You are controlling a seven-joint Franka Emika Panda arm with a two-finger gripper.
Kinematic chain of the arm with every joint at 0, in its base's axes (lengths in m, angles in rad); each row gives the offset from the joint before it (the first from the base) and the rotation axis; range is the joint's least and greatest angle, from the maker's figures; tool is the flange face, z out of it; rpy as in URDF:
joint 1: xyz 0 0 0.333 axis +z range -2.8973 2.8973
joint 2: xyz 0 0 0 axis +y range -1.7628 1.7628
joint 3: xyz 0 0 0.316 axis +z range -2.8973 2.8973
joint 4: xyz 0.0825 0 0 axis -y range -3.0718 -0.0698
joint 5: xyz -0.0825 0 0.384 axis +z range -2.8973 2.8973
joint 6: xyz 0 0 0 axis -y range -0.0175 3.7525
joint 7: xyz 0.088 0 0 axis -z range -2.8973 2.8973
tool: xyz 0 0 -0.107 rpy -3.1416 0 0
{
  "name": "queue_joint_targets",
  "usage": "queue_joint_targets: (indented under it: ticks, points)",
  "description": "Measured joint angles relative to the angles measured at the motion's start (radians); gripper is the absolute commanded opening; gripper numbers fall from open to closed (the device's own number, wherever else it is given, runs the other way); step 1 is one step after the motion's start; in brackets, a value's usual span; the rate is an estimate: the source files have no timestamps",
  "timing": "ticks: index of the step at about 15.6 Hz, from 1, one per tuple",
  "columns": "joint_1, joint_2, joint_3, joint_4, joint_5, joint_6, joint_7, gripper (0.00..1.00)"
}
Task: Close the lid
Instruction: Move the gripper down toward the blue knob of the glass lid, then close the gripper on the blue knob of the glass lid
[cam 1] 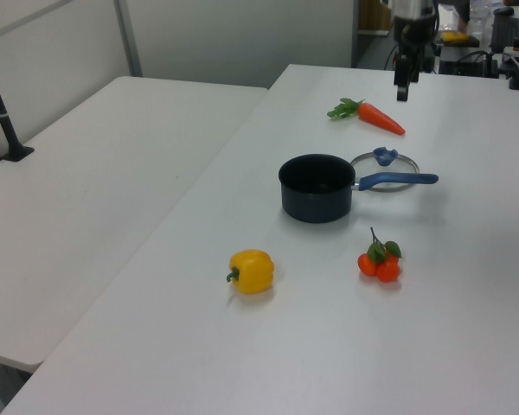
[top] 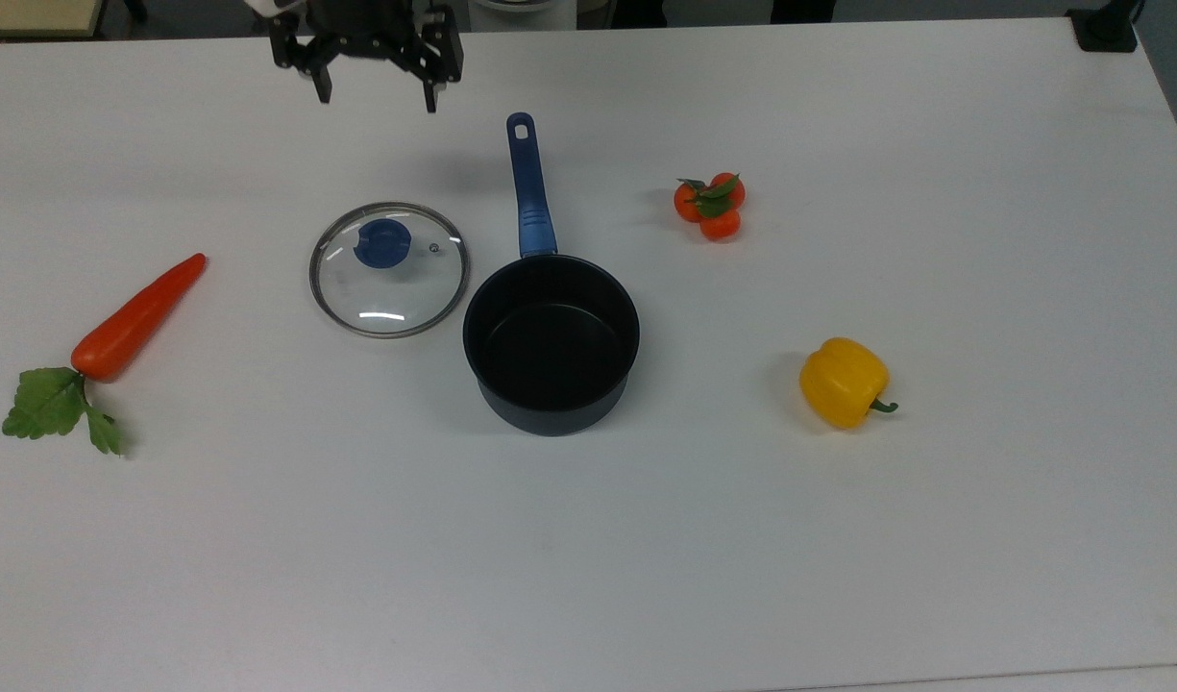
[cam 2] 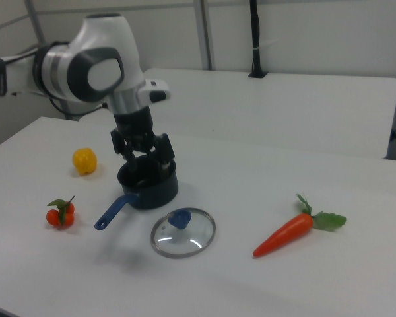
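carrot (top: 136, 317), tomatoes (top: 710, 207), yellow pepper (top: 842, 382)

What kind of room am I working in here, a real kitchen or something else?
Probably a lab or test room, not a kitchen: plain white tables, a robot arm, and a pot with its lid set among toy-looking vegetables like the carrot.

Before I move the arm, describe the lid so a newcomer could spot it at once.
Start at the dark pan with the blue handle, mid-table. The lid lies flat on the table just off the pan's rim, on the top view's left, between pan and carrot. It is the one clear glass disc, metal-rimmed, with a blue knob.
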Motion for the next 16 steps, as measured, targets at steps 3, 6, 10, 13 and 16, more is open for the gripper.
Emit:
queue_joint_targets:
  ticks: [3, 6, 10, 13, 16]
  points:
    - [-0.022, 0.013, 0.000, -0.099, 0.000, 0.137, -0.043, 1.00]
    - [-0.051, 0.044, 0.000, -0.139, 0.000, 0.221, -0.106, 1.00]
    - [-0.058, 0.139, 0.000, -0.146, 0.000, 0.347, -0.127, 1.00]
    - [-0.057, 0.196, 0.000, -0.146, 0.000, 0.413, -0.128, 1.00]
    - [-0.054, 0.226, 0.000, -0.146, 0.000, 0.442, -0.128, 1.00]
